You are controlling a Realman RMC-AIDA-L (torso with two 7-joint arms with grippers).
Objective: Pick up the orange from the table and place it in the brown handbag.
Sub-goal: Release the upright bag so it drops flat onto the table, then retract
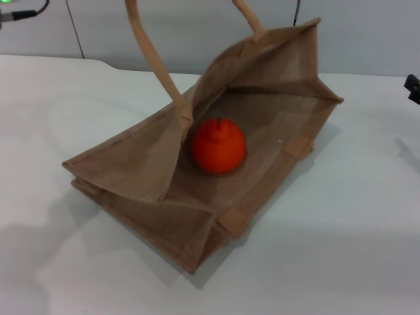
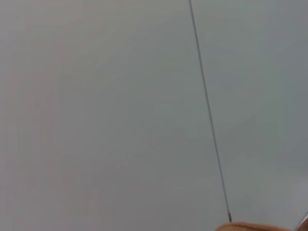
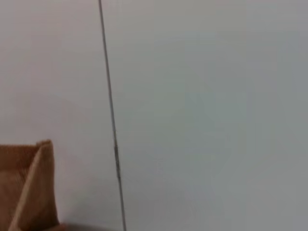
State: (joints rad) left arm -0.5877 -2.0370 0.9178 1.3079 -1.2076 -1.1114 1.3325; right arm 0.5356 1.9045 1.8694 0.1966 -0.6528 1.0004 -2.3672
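Note:
The orange [image 1: 218, 146] is round and bright red-orange and lies inside the brown handbag [image 1: 138, 164]. The bag is a tan woven tote lying on the white table [image 1: 341, 249] with its mouth gaping toward the lower right. One handle strap [image 1: 154, 59] rises from the near side out of the top of the head view, and a second strap [image 1: 248, 16] rises at the far side. A dark piece [image 1: 412, 88] at the right edge seems to be part of my right gripper. My left gripper is out of view. The right wrist view shows a bag corner [image 3: 26, 187], and the left wrist view shows a tan sliver [image 2: 252, 226].
A pale wall with thin vertical seams [image 1: 75, 29] stands behind the table. A dark cable with a green light [image 1: 16, 13] sits at the far left corner. Bare tabletop lies to the left, right and front of the bag.

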